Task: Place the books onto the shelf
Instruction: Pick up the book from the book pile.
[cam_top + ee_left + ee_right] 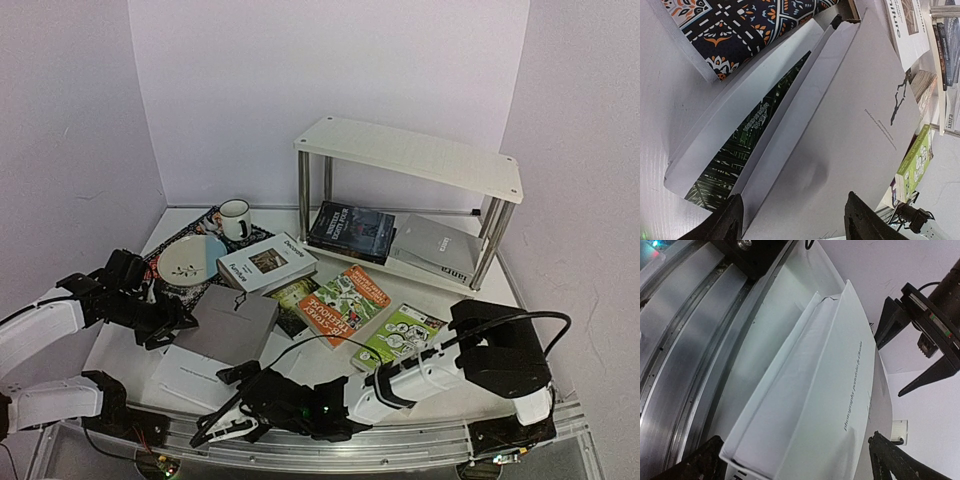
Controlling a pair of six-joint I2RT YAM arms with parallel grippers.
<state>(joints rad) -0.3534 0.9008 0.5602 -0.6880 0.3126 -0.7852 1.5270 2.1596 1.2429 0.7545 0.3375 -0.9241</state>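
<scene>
Left hand (794,210) is spread, straddling the near edge of the grey book (840,125), which lies atop the big white palm-leaf book (730,165) on the bench (660,125), well short of the shelf (410,150). I'd pinch only the grey one, deep enough not to slip, then lift it level so the white one doesn't drag.

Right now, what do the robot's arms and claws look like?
Both arms are white tubes with chunky black joints. The left arm and right arm each end in a black two-finger claw: the left gripper and the right gripper. A thin black cable loops over the right arm.
</scene>
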